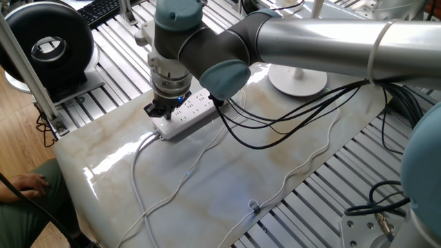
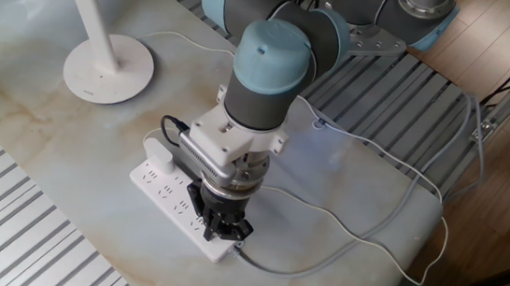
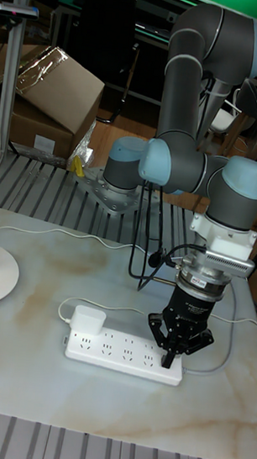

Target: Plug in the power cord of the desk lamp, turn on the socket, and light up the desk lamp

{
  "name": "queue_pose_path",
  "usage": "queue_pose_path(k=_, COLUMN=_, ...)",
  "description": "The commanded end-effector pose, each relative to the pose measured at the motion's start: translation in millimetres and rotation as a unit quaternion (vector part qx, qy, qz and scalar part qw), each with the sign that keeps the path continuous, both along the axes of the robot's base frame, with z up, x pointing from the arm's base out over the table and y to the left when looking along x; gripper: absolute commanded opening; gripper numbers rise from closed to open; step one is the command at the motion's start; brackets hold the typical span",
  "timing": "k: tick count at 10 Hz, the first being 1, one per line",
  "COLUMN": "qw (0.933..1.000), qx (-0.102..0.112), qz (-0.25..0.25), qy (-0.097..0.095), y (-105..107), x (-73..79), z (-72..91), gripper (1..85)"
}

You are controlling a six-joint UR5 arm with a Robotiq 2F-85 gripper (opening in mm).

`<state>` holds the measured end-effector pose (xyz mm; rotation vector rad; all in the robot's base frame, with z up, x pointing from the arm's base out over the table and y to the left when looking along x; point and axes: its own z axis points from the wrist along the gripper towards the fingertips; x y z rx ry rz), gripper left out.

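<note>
Socket (image 3: 125,353) lies lengthwise across the lower centre of the tall view; the gripper (image 3: 170,353), fingers nearly closed and empty, presses its right end.

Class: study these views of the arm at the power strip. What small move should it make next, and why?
Probably a short push straight down. The plug already sits in the socket, and the gripper is at the strip's other end, where its button would be, though the fingers hide it.

A marble table (image 2: 354,185) bears the socket (image 2: 170,196), desk lamp (image 2: 108,65) and power cord (image 2: 368,238).
</note>
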<state>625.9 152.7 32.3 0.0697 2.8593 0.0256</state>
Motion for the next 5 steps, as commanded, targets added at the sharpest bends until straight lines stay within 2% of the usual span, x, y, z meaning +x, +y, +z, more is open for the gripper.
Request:
queue_pose_path(k=1, qw=0.9999, qx=0.008, qz=-0.009, qy=0.002, y=3.5, x=2.7, z=7.7, gripper=1.0)
queue_pose_path(k=5, qw=0.9999, qx=0.009, qz=-0.009, qy=0.002, y=3.3, x=2.4, z=7.4, gripper=1.0)
